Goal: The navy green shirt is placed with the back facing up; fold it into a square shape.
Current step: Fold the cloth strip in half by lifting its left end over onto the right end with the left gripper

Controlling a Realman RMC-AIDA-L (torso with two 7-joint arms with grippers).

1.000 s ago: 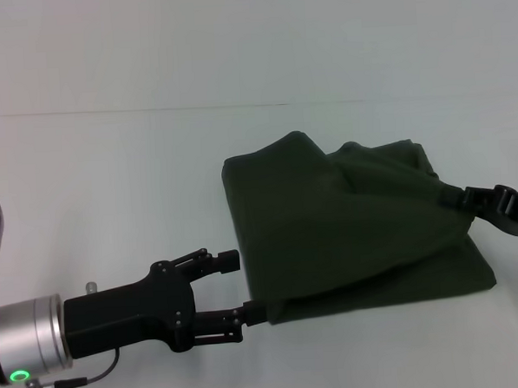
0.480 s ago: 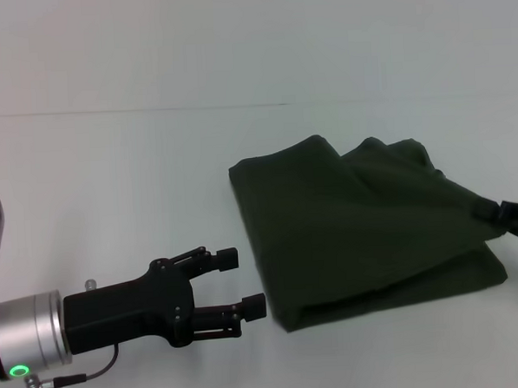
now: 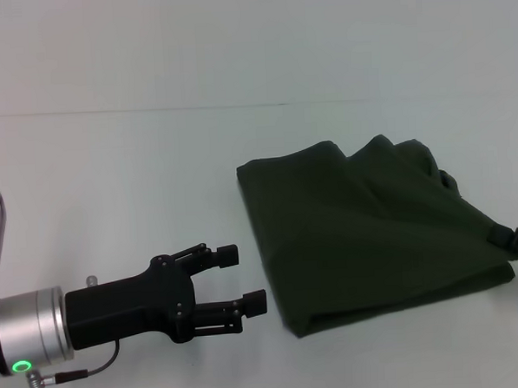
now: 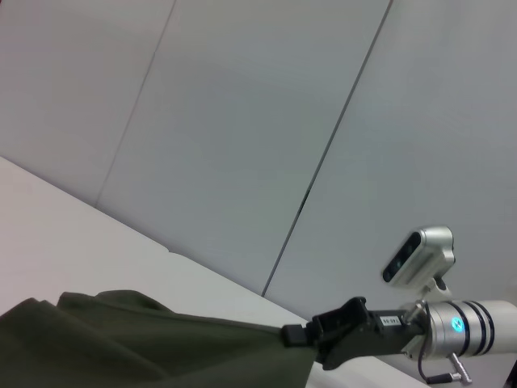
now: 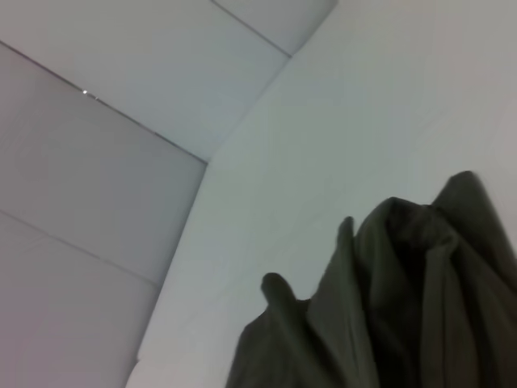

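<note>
Nearest to me on the left, my left gripper [image 3: 246, 280] hangs low over the white surface [image 3: 111, 184], fingers spread apart with nothing between them, its tips just beside the near left corner of the navy green shirt [image 3: 365, 232] but not touching it. Right of that, the shirt lies folded in a rough, thick slab on the surface, its near edge doubled over and its far edge bunched into a couple of soft peaks. At the shirt's right corner my right gripper [image 4: 311, 333] is pinching the cloth, which runs taut from the fold up to its tips; only a bit of it shows at the right edge from my head. Beyond the shirt, the surface runs back to a pale wall.
</note>
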